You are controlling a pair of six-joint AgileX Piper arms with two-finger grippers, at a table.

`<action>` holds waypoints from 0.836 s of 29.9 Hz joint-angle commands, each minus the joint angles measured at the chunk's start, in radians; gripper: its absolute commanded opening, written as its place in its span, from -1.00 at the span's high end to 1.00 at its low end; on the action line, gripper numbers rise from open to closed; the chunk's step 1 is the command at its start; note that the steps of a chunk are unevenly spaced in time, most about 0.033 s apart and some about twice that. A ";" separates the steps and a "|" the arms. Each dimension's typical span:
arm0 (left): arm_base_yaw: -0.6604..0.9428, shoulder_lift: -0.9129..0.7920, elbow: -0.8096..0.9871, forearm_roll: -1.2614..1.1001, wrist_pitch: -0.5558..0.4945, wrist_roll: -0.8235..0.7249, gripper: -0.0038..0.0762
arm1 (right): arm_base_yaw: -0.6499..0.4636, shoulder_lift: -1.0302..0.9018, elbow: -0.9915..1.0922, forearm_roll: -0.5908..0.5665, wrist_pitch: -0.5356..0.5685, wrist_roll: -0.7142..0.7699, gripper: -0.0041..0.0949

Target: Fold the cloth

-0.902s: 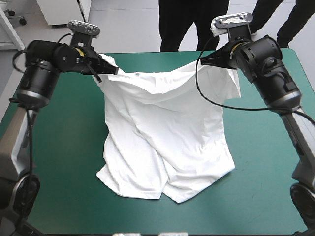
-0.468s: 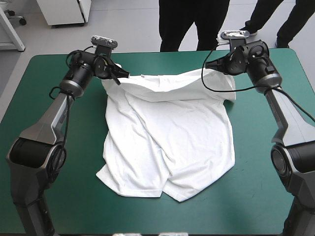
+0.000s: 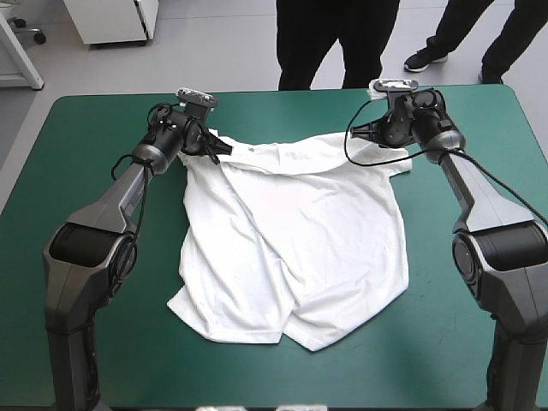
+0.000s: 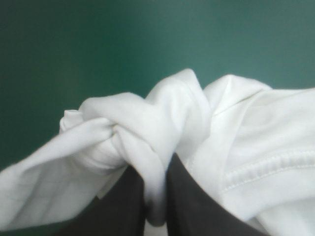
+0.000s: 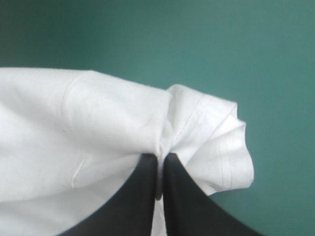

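Observation:
The white T-shirt [image 3: 291,240] lies spread on the teal-green table, its lower part crumpled toward the near side. My left gripper [image 3: 224,148] is shut on the T-shirt at its far left corner, low near the table. My right gripper [image 3: 358,131] is shut on the T-shirt at its far right corner. In the left wrist view a bunched knot of the T-shirt [image 4: 147,128] is pinched between my black fingers [image 4: 189,201]. The right wrist view shows a hemmed fold of the T-shirt [image 5: 197,132] squeezed between the fingers [image 5: 135,196].
Bare teal-green cover [image 3: 86,282] surrounds the T-shirt on the left, right and near sides. The table's far edge [image 3: 274,92] runs just beyond both grippers.
Both grippers have moved down and toward the far edge, still holding the T-shirt. Its lifted top edge has sunk and now lies nearly flat on the table.

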 commanded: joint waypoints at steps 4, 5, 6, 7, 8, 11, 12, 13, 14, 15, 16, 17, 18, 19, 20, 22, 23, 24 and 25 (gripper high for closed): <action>0.000 -0.080 -0.067 0.010 -0.007 -0.076 -0.27 | -0.008 -0.054 -0.049 0.022 0.004 -0.030 -0.14; 0.000 -0.087 -0.084 0.004 0.018 -0.081 -0.45 | -0.008 -0.054 -0.069 0.022 0.029 -0.017 -0.29; 0.000 -0.094 -0.098 0.002 0.039 -0.084 -0.55 | -0.008 -0.054 -0.091 0.022 0.062 -0.014 -0.37; 0.000 -0.110 -0.118 0.004 0.077 -0.091 -0.62 | -0.006 -0.054 -0.116 0.024 0.097 -0.014 -0.42; 0.000 -0.120 -0.129 0.006 0.102 -0.091 -0.61 | -0.006 -0.058 -0.140 0.024 0.132 -0.014 -0.41; 0.000 -0.169 -0.158 0.019 0.175 -0.076 -0.49 | -0.006 -0.082 -0.196 0.024 0.213 -0.014 -0.33; 0.000 -0.194 -0.163 0.017 0.196 -0.061 -0.43 | -0.006 -0.096 -0.210 0.027 0.241 -0.014 -0.29; 0.000 -0.220 -0.165 0.012 0.214 -0.053 -0.37 | -0.006 -0.113 -0.219 0.035 0.266 -0.023 -0.25; 0.000 -0.243 -0.165 0.012 0.228 -0.051 -0.32 | -0.006 -0.129 -0.225 0.044 0.284 -0.032 -0.22; 0.000 -0.274 -0.165 0.004 0.245 -0.036 -0.27 | -0.006 -0.150 -0.229 0.056 0.305 -0.044 -0.20; 0.000 -0.306 -0.165 -0.007 0.258 -0.022 -0.22 | -0.006 -0.174 -0.229 0.065 0.321 -0.058 -0.18; 0.000 -0.331 -0.165 -0.022 0.269 -0.007 -0.19 | -0.006 -0.197 -0.229 0.073 0.337 -0.073 -0.17; 0.000 -0.366 -0.165 -0.041 0.284 0.012 -0.16 | -0.005 -0.222 -0.229 0.091 0.353 -0.084 -0.16; 0.000 -0.401 -0.165 -0.062 0.302 0.034 -0.13 | -0.005 -0.248 -0.229 0.105 0.358 -0.099 -0.15; 0.000 -0.428 -0.165 -0.077 0.322 0.047 -0.12 | -0.005 -0.269 -0.229 0.128 0.358 -0.111 -0.15; 0.000 -0.495 -0.165 -0.110 0.373 0.090 -0.09 | -0.003 -0.323 -0.229 0.173 0.358 -0.149 -0.12; 0.000 -0.526 -0.165 -0.125 0.405 0.112 -0.09 | -0.001 -0.348 -0.229 0.190 0.358 -0.152 -0.11; 0.000 -0.556 -0.165 -0.139 0.433 0.133 -0.09 | 0.004 -0.368 -0.229 0.195 0.358 -0.152 -0.11; 0.000 -0.583 -0.165 -0.153 0.471 0.146 -0.09 | 0.006 -0.393 -0.227 0.199 0.358 -0.152 -0.11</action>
